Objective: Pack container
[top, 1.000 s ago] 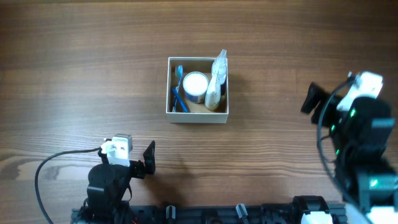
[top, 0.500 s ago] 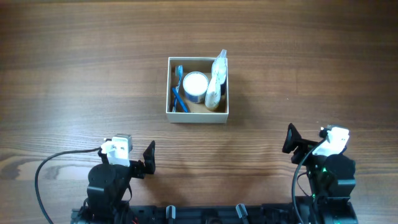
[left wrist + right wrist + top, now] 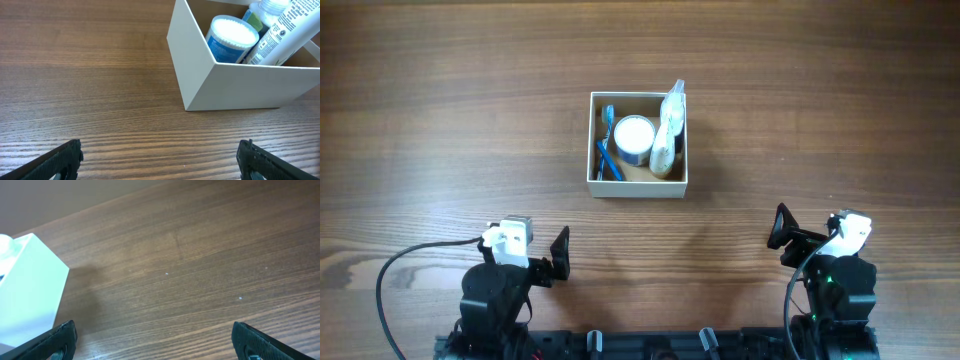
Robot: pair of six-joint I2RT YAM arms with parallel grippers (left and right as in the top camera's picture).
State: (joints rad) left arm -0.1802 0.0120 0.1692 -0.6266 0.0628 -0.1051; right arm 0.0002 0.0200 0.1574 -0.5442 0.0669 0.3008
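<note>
Packing looks finished: the box (image 3: 638,188) sits at table centre, holding jar (image 3: 634,133), brush (image 3: 608,140) and tube (image 3: 667,125); nothing loose shows, so no fetch seems needed; left gripper (image 3: 160,162) at 7 o'clock, right gripper (image 3: 160,342) at 5, jaws spread, empty; wood-grain table (image 3: 440,120); room unseen.

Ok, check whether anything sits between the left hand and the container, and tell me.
Nothing visible does. Only bare table lies between the open left hand and the container. In the left wrist view, the container's near wall faces the hand with nothing in front of it.
</note>
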